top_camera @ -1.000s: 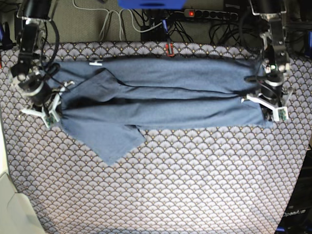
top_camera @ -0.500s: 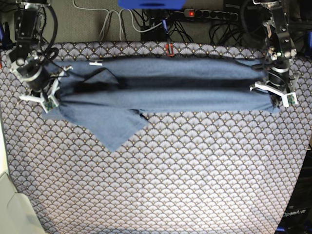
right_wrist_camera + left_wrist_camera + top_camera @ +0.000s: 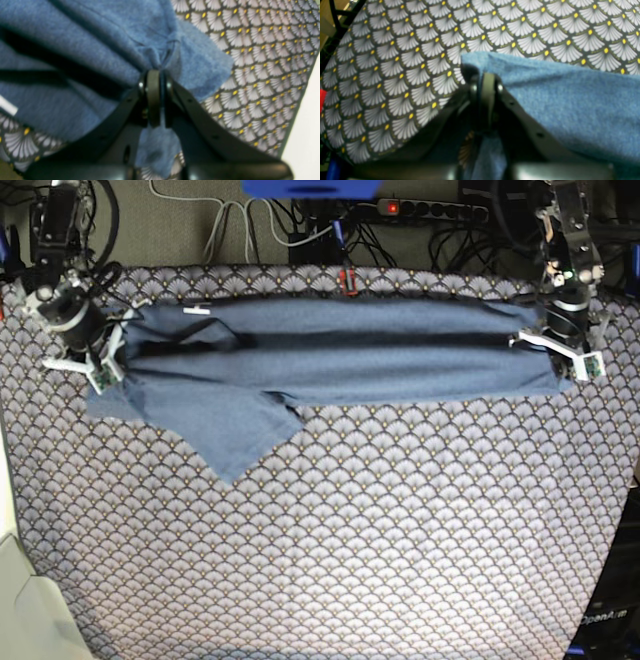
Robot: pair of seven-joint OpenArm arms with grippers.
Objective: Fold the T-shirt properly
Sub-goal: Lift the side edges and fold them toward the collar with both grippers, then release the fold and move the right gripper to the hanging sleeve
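Shirt (image 3: 400, 370) stretches lengthwise between your tools, pinched in both, left (image 3: 576, 367) and right (image 3: 108, 370), atop the scalloped tablecloth (image 3: 400, 540)! Its loose flap (image 3: 235, 440) points toward the tablecloth's near edge, closer to your right tool.

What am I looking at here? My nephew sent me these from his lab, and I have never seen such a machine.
Two robot arms are working on a T-shirt. The base view looks down on everything: a blue T-shirt lies on a scallop-patterned tablecloth, spread wide, with one part jutting towards the bottom of the picture. The other two pictures come from cameras on the wrists, close to the cloth. The left gripper, at the right of the base view, is shut on one end of the shirt; the right gripper, at the left, is shut on the other end.
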